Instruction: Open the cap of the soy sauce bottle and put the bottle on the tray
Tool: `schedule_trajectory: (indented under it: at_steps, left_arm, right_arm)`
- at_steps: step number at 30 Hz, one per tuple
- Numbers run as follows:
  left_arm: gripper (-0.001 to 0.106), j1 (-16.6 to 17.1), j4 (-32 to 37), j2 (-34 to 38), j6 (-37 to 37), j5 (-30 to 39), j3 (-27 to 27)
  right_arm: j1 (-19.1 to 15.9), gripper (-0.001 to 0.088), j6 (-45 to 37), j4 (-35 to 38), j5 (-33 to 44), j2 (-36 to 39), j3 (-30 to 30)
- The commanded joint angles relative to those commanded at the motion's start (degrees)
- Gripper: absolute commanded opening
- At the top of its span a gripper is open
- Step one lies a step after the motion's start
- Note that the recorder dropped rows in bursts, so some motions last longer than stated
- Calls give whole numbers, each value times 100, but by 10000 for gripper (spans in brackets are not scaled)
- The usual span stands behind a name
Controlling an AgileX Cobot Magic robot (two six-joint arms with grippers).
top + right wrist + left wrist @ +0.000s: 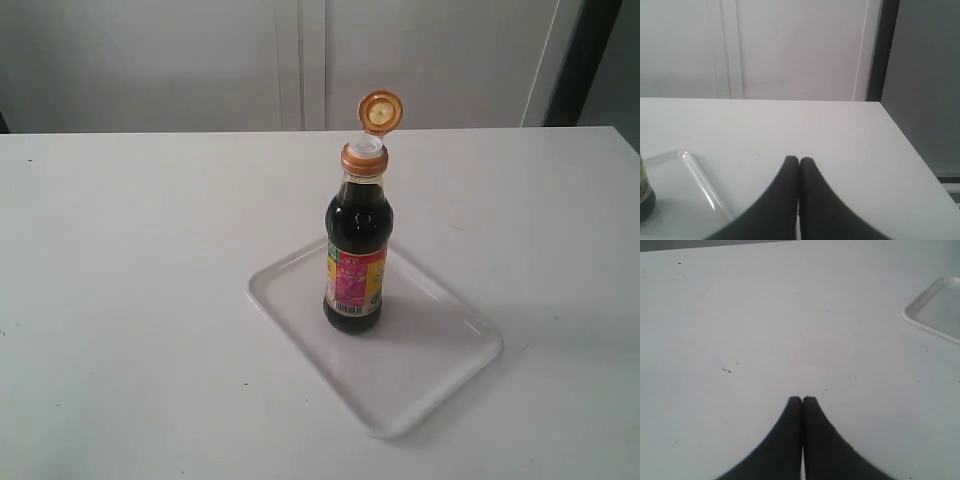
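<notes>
The soy sauce bottle [357,262] stands upright on the white tray [440,370] in the exterior view. Its golden-orange cap [380,111] is flipped open and back, baring the white spout. Neither arm shows in that view. In the left wrist view my left gripper [802,399] is shut and empty over bare table, with a corner of the tray [935,310] off to one side. My right gripper [799,160] is shut and empty too, with the tray's rim [697,175] and a sliver of the bottle [645,195] beside it.
The white table [130,260] spreads wide around the tray. Its right edge [910,145] shows in the right wrist view, with a grey floor gap beyond. A pale wall with panel seams [300,60] stands behind the table.
</notes>
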Motion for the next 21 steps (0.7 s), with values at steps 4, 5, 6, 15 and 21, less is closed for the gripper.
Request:
schedule_trajectory:
  at_steps: [4,5,6,15,21]
  left_arm:
    - [0,0,0,0,0,0,0]
    - [0,0,0,0,0,0,0]
    - [0,0,0,0,0,0,0]
    - [0,0,0,0,0,0,0]
    - [0,0,0,0,0,0,0]
  right_arm:
    - [0,0,0,0,18,-251,207]
    - [0,0,0,0,53,-319,271]
    - [0,0,0,11,90,-368,332]
    - [0,0,0,11,512,-406,596]
    - [0,0,0,11,564,-406,596]
